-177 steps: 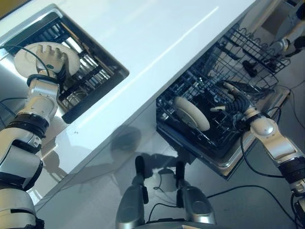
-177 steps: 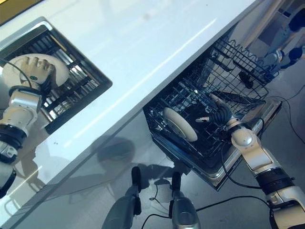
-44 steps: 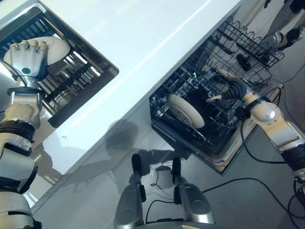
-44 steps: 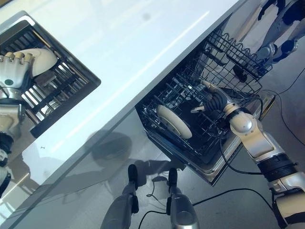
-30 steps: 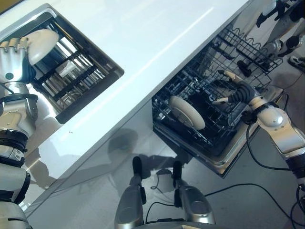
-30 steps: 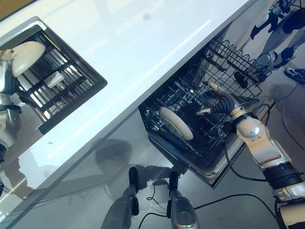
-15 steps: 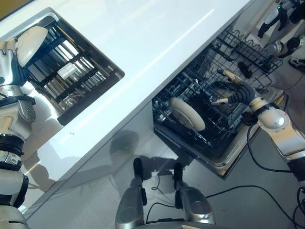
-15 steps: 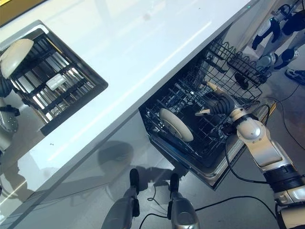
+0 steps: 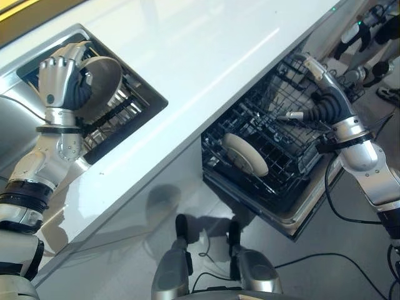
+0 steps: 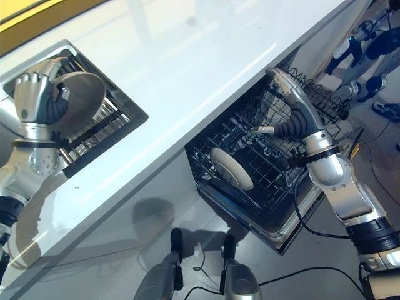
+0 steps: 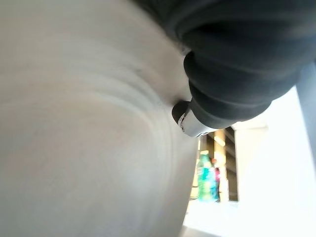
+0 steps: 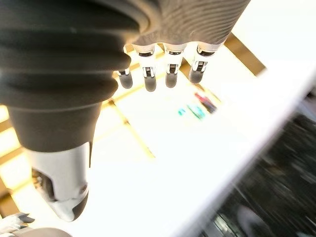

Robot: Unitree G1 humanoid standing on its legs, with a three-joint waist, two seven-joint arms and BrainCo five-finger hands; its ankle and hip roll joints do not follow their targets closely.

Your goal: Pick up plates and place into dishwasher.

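Observation:
My left hand (image 9: 55,80) is shut on a pale round plate (image 9: 103,87) and holds it tilted in the air above the sink rack (image 9: 128,107). In the left wrist view the plate's underside (image 11: 84,138) lies right against my thumb (image 11: 193,118). A second pale plate (image 9: 245,154) stands on edge in the pulled-out dishwasher rack (image 9: 284,159). My right hand (image 10: 290,94) is raised over that rack near the counter's edge, open with straight fingers (image 12: 170,74) and nothing in it.
The white counter (image 9: 206,37) runs between the sink and the dishwasher. A dark wire basket (image 10: 322,94) stands behind my right hand. Legs of other figures (image 9: 375,25) stand on the floor at the far right.
My left hand has lifted the plate up off the sink rack and turned it to the right. My right hand has risen out of the dishwasher rack towards the counter edge.

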